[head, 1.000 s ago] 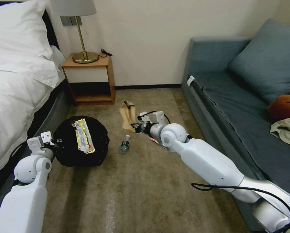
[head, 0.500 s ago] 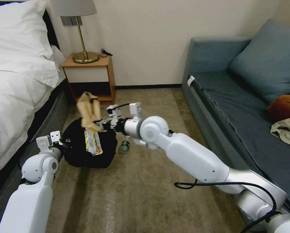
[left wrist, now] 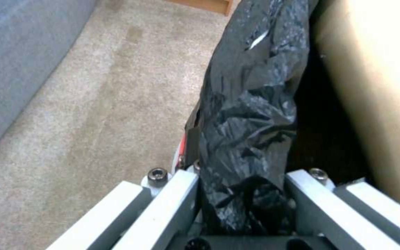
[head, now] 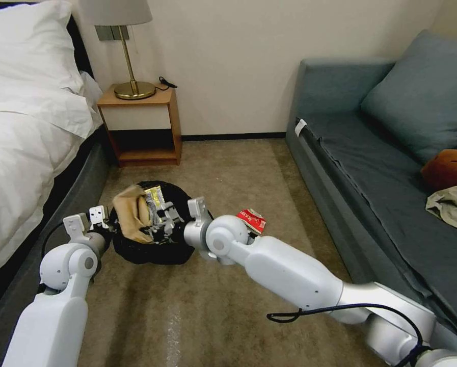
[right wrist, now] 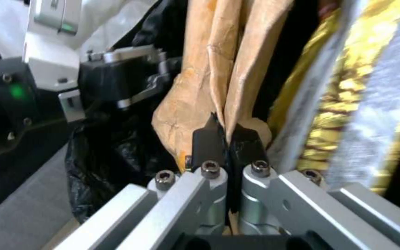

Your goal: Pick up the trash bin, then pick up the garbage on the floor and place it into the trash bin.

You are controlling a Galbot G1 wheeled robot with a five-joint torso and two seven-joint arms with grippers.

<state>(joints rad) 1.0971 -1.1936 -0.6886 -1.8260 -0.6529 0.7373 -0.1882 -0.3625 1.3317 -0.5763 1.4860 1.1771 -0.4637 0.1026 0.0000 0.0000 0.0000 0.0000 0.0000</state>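
Observation:
The trash bin (head: pixel 152 247), lined with a crinkled black bag, is held up from the carpet, tilted toward me. My left gripper (head: pixel 106 220) is shut on its rim; in the left wrist view the black liner (left wrist: pixel 251 132) is pinched between the fingers. My right gripper (head: pixel 159 219) is over the bin's mouth, shut on a crumpled brown paper bag (head: pixel 129 214), one piece of the garbage. The right wrist view shows the pads clamped on the paper bag (right wrist: pixel 209 86), beside a gold-and-silver wrapper (right wrist: pixel 348 90) lying inside the bin. A red-and-white packet (head: pixel 252 220) lies on the carpet behind my right arm.
A bed (head: pixel 19 153) runs along the left. A wooden nightstand (head: pixel 141 122) with a brass lamp stands at the far wall. A grey-blue sofa (head: pixel 371 153) lines the right side. Open carpet (head: pixel 187 316) lies in front of the bin.
My right gripper lifted the brown paper bag off the floor and swung it left into the bin's mouth. The left arm shifted the bin rightward. The red-and-white packet came into view.

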